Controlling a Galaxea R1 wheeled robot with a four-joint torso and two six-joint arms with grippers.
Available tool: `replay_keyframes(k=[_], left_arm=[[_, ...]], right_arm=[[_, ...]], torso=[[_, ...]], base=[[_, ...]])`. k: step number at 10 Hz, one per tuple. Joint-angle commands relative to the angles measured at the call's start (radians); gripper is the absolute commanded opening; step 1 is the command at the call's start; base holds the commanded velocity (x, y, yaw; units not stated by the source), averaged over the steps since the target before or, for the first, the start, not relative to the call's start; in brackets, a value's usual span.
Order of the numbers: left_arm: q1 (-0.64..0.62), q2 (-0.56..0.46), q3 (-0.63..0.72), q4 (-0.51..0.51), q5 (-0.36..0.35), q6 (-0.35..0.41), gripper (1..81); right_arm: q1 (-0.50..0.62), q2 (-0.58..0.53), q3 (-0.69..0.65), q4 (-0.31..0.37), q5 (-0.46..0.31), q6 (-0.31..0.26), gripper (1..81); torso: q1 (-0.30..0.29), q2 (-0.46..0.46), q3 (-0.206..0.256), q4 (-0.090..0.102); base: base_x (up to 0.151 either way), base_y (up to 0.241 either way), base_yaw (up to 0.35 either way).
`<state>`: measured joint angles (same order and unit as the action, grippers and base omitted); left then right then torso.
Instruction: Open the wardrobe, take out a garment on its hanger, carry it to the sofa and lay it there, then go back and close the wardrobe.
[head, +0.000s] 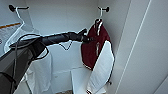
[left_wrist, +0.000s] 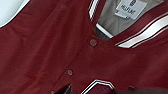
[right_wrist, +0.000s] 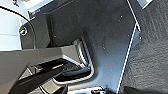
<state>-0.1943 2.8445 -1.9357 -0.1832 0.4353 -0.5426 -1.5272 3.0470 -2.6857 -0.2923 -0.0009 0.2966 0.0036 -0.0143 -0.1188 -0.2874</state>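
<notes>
A: Head view, left to right. What's at the far left?

B: Black wall peg (head: 11, 8) with a white T-shirt (head: 37, 67) hanging off it on a white hanger. Left arm (head: 37, 42) comes in from the left, crosses in front of the T-shirt and reaches right, into the open wardrobe (head: 65, 15).

A: Left hand?

B: Left hand (head: 87, 38) is at the left edge of the garment (head: 93, 50), chest height, touching or just short of the fabric. Can't tell which. The fingers are wide apart, and it doesn't have hold of anything.

A: Garment position?

B: Right side of the wardrobe interior, against the right wall. Maroon body faces out, white sleeve drapes down the right side. It hangs on the hanger (head: 99, 16), hook over the second black peg (head: 107, 9). Hanger is above the hand, well apart from it.

A: Left wrist view?

B: Maroon front up close: snap buttons (left_wrist: 93, 42), white-striped collar (left_wrist: 147, 30), white label (left_wrist: 131, 7) inside the neck. A strip of white hanger shows in the neck opening.

A: Right hand?

B: Right wrist view shows dark robot parts and dark floor. The right hand is open.
</notes>
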Motion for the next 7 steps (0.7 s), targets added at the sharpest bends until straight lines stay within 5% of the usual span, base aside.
replay_keyframes(k=[1, 2, 4, 7], left_arm=[[-0.262, 0.041, -0.063, -0.012, 0.002, -0.082, 81.1], [-0.289, 0.056, -0.083, -0.013, 0.0, -0.105, 81.1], [-0.348, 0.075, -0.106, -0.016, -0.003, -0.145, 81.1], [-0.402, 0.084, -0.137, -0.019, -0.046, -0.215, 81.1]], right_arm=[[0.029, 0.002, -0.002, 0.002, -0.053, 0.004, 81.1], [0.028, 0.003, -0.002, 0.002, -0.051, 0.004, 81.1], [0.028, 0.003, 0.0, 0.001, -0.051, 0.004, 81.1], [0.028, 0.003, 0.001, 0.001, -0.053, 0.004, 81.1]], torso=[[0.0, 0.0, 0.0, 0.0], [0.0, 0.0, -0.057, 0.0], [0.0, 0.0, -0.016, 0.0], [0.001, 0.001, -0.034, 0.0]], base=[[0.0, 0.0, 0.0], [0.0, 0.0, 0.0], [0.0, 0.0, 0.0], [0.0, 0.0, 0.0]])
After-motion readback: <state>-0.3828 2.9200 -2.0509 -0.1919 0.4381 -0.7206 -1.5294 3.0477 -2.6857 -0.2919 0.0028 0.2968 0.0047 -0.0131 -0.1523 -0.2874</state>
